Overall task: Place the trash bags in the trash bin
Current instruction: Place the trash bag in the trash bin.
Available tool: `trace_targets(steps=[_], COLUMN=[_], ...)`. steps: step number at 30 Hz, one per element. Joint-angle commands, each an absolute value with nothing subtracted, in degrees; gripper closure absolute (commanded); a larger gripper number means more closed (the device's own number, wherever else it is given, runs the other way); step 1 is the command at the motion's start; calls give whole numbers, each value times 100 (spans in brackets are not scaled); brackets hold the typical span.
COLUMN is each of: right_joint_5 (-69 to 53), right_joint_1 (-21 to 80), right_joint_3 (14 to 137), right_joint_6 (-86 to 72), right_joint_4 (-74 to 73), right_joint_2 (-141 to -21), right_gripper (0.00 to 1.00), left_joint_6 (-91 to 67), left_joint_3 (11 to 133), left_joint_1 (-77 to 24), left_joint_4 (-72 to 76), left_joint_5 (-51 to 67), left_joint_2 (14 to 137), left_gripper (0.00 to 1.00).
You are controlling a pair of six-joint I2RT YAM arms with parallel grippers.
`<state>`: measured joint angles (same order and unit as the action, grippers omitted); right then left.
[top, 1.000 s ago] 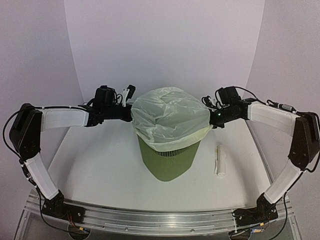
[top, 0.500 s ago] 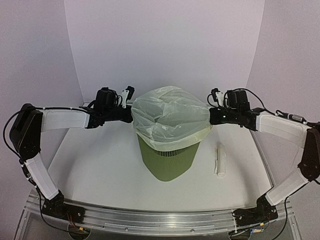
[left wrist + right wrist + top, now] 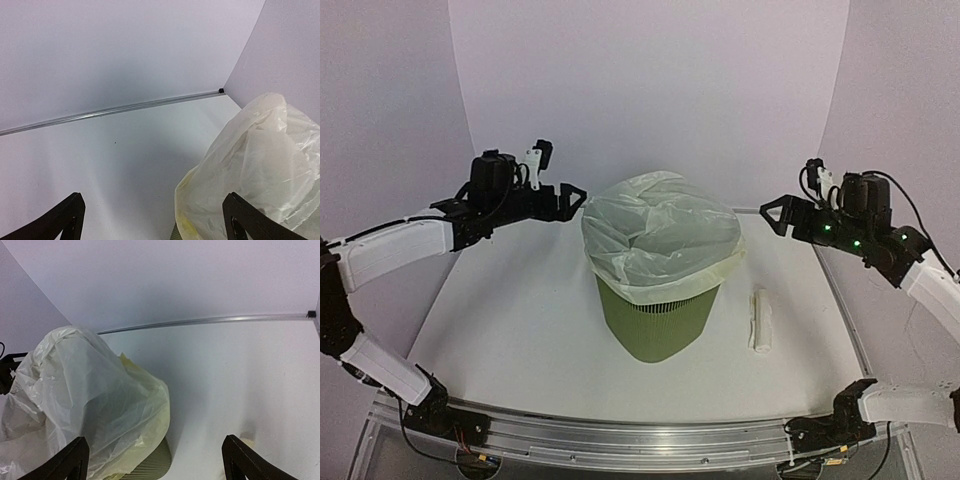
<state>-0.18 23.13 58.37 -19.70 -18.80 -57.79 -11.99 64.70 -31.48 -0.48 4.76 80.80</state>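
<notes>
Moved: both arms have pulled back from the trash bag (image 3: 660, 235); my left tool (image 3: 571, 194) is still right beside it, and my right tool (image 3: 771, 213) now hangs apart from it.
Tools: both spread wide, pinching nothing.
Bag: it domes over the rim of the trash bin (image 3: 655, 322) mid-desk (image 3: 500, 330), not sunk inside.
Risk: trapped air may keep it ballooned; a one-sided push could slip the hem off or tip the bin.

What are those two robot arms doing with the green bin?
They're fitting a bag on it. A thin pale trash bag is draped over the green trash bin, puffed up above its rim. The left gripper and right gripper hover on either side, jaws open, holding nothing. A small white roll lies on the table beside the bin.
</notes>
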Motion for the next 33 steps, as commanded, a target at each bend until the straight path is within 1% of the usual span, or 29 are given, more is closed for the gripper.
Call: trace_targets(steps=[1, 4, 8, 14, 17, 22, 27, 33], right_joint_5=[-1651, -2325, -2486, -2831, -3106, -3168, -3037, -3195], right_joint_1=[2319, 2316, 2327, 2333, 2371, 2541, 2647, 2762], right_joint_3=[5812, 5602, 5503, 5143, 4980, 5002, 4989, 4819], right_joint_6=[-3374, -3734, -3881, -4358, -4638, -4713, -4872, -4952], right_joint_4=[-2860, -2858, -2851, -2468, -1990, -1743, -1509, -1363], right_joint_2=[-5812, -5895, -5830, -5765, -5793, -5984, -5913, -6110], right_gripper=[12, 14, 14, 14, 14, 14, 14, 16], left_joint_6=[-2029, -2666, -3274, -3804, -3943, -4218, -4388, -4467], left_joint_3=[6161, 5642, 4806, 4158, 4143, 4071, 4050, 4097], left_joint_1=[-3138, -3138, -3138, -3138, -3139, -3145, -3180, -3324], left_joint_4=[-1169, -1438, -1013, -469, -249, 445, 765, 1128], left_joint_5=[311, 709, 1672, 2121, 2334, 2821, 2860, 2965], left_joint_2=[7275, 6798, 6162, 5717, 5802, 6095, 6389, 6788], left_gripper=[1, 0, 0, 0, 0, 0, 1, 4])
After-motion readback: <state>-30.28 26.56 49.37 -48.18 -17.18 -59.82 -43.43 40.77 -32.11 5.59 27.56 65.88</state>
